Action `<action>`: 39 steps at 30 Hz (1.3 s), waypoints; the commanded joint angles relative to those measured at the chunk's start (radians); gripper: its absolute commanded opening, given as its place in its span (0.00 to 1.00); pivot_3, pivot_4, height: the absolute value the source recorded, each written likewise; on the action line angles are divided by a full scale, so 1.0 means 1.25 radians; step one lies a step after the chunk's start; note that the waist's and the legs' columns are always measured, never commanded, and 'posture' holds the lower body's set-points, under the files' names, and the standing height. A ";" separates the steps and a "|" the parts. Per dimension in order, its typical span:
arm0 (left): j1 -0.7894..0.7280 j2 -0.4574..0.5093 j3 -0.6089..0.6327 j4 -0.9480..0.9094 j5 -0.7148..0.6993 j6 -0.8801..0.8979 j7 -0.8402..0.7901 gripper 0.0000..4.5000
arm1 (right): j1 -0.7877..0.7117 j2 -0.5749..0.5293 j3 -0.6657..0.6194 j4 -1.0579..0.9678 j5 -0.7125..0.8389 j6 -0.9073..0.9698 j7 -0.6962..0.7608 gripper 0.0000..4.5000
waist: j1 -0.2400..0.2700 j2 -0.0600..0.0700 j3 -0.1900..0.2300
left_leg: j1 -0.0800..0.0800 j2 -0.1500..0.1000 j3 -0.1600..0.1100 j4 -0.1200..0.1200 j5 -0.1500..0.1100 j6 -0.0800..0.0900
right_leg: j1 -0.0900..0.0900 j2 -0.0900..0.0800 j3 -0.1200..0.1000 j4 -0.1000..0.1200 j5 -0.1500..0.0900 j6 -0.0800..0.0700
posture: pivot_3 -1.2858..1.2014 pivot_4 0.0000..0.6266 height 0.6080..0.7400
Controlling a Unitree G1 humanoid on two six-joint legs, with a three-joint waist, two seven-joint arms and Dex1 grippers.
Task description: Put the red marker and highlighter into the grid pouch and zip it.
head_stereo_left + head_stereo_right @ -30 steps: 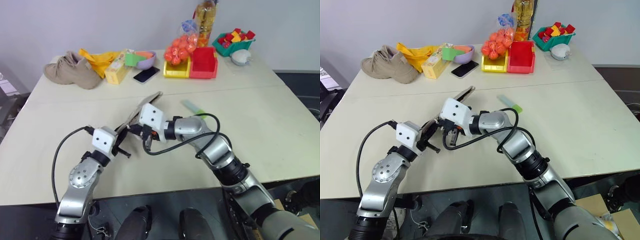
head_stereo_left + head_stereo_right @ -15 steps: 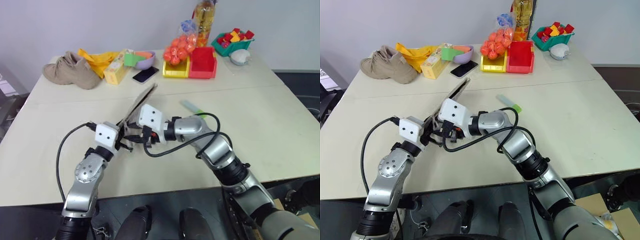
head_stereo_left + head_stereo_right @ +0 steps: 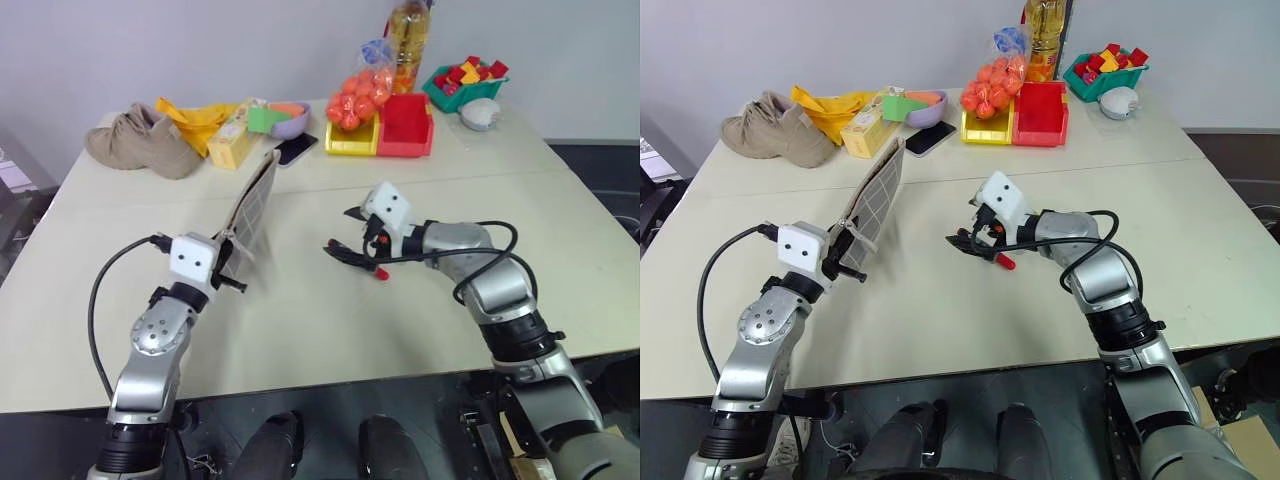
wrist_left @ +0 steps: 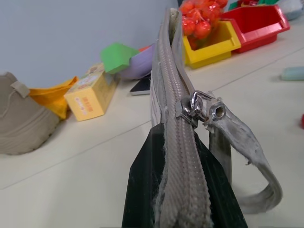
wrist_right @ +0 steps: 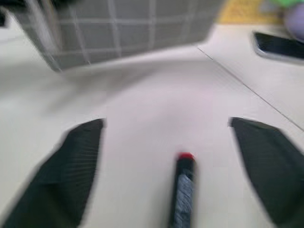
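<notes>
The grid pouch (image 3: 253,208) stands raised on edge off the table, its lower end pinched between the closed fingers of the left gripper (image 3: 228,270); in the left wrist view its zipper (image 4: 178,156) runs up between the black fingers (image 4: 142,190), with the metal slider and light cord pull (image 4: 247,156) hanging just beside them. The right gripper (image 3: 975,237) is well apart from the pouch, its fingers spread wide and gripping nothing. The red marker (image 5: 183,190) shows between those spread fingers in the right wrist view, red end toward the pouch. The highlighter (image 4: 293,72) lies on the table (image 3: 560,220), farther out.
</notes>
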 commanded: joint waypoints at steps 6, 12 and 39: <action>-0.014 0.033 0.037 0.046 -0.014 -0.026 -0.035 0.00 | 0.036 -0.015 -0.065 0.006 -0.005 0.015 -0.079 0.99 | 0.000 0.000 0.000 | 0.000 0.000 0.000 0.000 0.000 0.000 | 0.000 0.000 0.000 0.000 0.000 0.000 | 0.52 0.24 1.00; -0.004 0.072 0.047 0.095 0.004 -0.070 -0.062 0.00 | 0.042 0.001 -0.104 0.072 0.005 0.031 -0.131 0.99 | -0.001 0.000 0.000 | 0.000 0.000 0.000 0.000 0.000 0.000 | 0.000 0.000 0.000 0.000 0.000 0.000 | 0.52 0.24 1.00; -0.070 0.182 0.064 0.159 0.001 -0.124 -0.147 0.00 | 0.091 0.034 -0.057 0.052 0.031 0.098 -0.100 0.99 | -0.001 0.000 0.000 | -0.001 0.000 0.000 0.000 0.000 0.000 | -0.001 0.000 0.000 0.000 0.000 0.000 | 0.52 0.24 1.00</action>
